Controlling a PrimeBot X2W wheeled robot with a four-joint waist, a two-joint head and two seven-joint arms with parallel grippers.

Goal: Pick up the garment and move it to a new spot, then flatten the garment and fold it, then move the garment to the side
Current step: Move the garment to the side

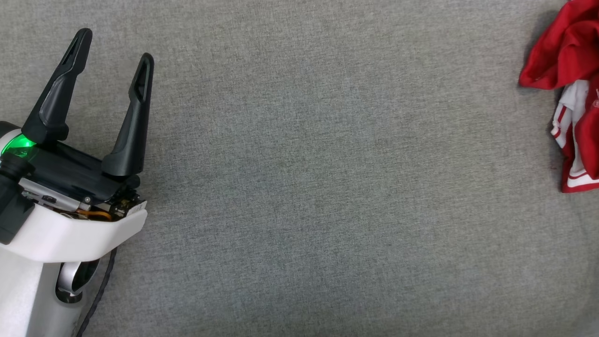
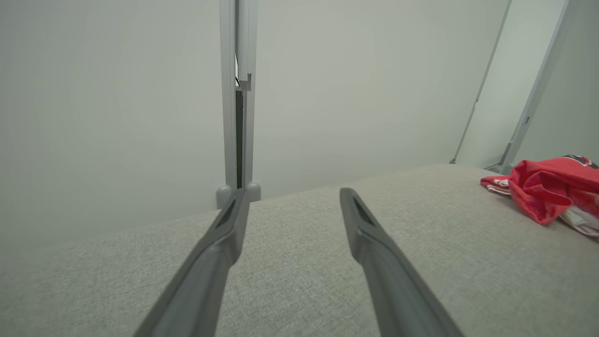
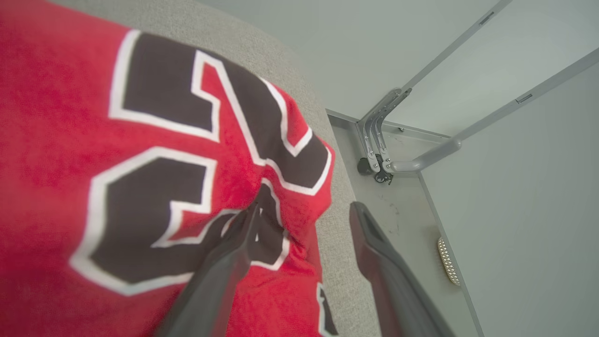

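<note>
Clearly, in the head view the garment [image 1: 568, 51] lies bunched at the pad's [image 1: 327, 187] far right edge, red with white trim, partly cut off by the frame. The left gripper [image 1: 115, 46] hovers over the pad's left side, well apart from the cloth, its fingers spread with nothing between them

From the left wrist, that claw [image 2: 294, 194] again shows its fingers apart above bare pad, and the garment [image 2: 543, 192] is a low crumpled heap near the pad's right end

From the right wrist, the right gripper [image 3: 305, 208] is close over the garment [image 3: 154, 140] at the pad's edge. Its fingers stand apart, one lying against the red cloth with dark numerals, and nothing is clamped

It looks light, soft and limp, probably a slick jersey, so it should sag and slide. A pinch on a hem or shoulder seam would likely spread it better than a grab at the heap's middle
</note>
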